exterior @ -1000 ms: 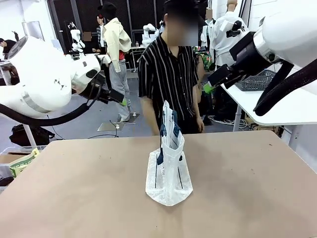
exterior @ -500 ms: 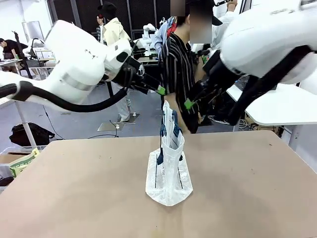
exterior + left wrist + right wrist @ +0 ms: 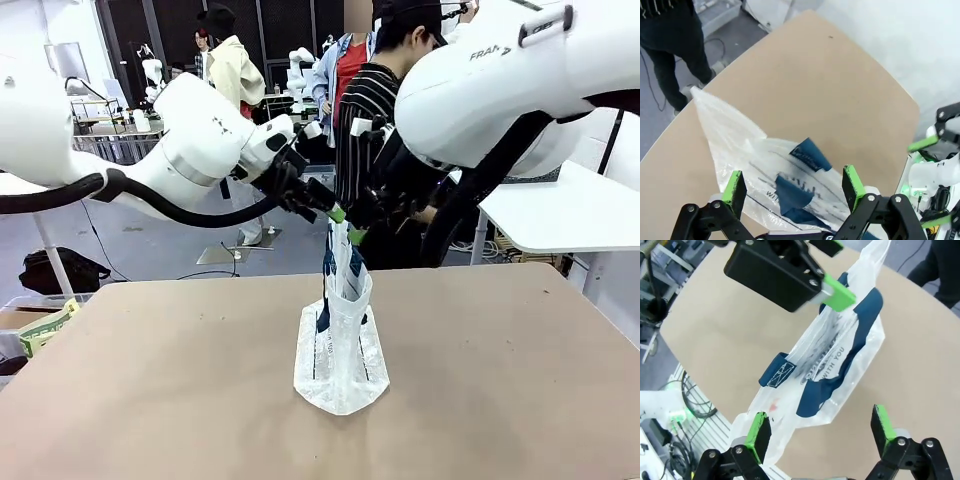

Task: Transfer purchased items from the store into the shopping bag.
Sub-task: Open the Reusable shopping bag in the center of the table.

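Observation:
The shopping bag (image 3: 340, 345) stands upright in the middle of the table, translucent white with navy handles (image 3: 327, 262) and black lettering. Both grippers hover just above its top. My left gripper (image 3: 335, 212) comes in from the left, and my right gripper (image 3: 357, 235) meets it from the right. In the left wrist view my left gripper (image 3: 793, 186) is open, and the shopping bag (image 3: 755, 165) lies below it. My right gripper (image 3: 821, 432) is open over the shopping bag (image 3: 825, 365), with the left gripper's green pad (image 3: 838, 296) near the bag's mouth. The store and the purchased items are out of view.
A person in a striped shirt (image 3: 372, 110) stands at the far side of the brown table (image 3: 150, 390). A white side table (image 3: 560, 215) is at the right. A box with packets (image 3: 45, 328) sits off the table's left edge.
Both arms have swung in from the sides and down, so their grippers now meet over the bag's top. The person has shifted to the right behind them.

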Controlling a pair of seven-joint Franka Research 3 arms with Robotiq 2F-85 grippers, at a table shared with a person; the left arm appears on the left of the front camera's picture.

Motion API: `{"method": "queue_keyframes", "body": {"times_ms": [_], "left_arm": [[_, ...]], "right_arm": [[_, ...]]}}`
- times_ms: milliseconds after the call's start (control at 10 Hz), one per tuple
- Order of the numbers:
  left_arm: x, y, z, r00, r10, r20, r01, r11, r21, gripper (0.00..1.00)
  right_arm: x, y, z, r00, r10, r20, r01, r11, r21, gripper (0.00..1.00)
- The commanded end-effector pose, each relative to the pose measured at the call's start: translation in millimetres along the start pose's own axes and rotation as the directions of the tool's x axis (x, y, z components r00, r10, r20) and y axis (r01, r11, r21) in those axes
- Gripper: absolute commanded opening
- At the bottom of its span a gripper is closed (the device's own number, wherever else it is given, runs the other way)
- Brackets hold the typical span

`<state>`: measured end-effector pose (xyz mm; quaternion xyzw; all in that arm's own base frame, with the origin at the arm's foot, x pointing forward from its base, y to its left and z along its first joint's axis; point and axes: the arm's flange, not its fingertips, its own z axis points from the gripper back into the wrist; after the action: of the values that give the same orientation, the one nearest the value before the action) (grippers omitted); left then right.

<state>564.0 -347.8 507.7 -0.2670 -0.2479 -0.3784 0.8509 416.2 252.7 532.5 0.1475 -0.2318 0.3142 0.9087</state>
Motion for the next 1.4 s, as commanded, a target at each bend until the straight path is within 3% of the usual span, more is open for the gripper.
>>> {"method": "queue_keyframes", "body": {"times_ms": [0, 800, 1300], "left_arm": [[13, -4, 0, 0.999, -0.007, -0.04, 0.007, 1.0, -0.014, 1.0], [9, 7, -23, 0.98, 0.066, -0.186, -0.061, 0.998, 0.03, 1.0], [8, 8, -24, 0.975, 0.077, -0.206, -0.067, 0.996, 0.056, 1.0]], "right_arm": [[8, 2, -16, 0.999, -0.017, -0.047, 0.016, 1.0, -0.017, 1.0], [12, 4, -39, 0.995, -0.089, -0.039, 0.088, 0.996, -0.036, 1.0], [15, 4, -49, 0.992, -0.108, -0.067, 0.102, 0.991, -0.09, 1.0]]}}
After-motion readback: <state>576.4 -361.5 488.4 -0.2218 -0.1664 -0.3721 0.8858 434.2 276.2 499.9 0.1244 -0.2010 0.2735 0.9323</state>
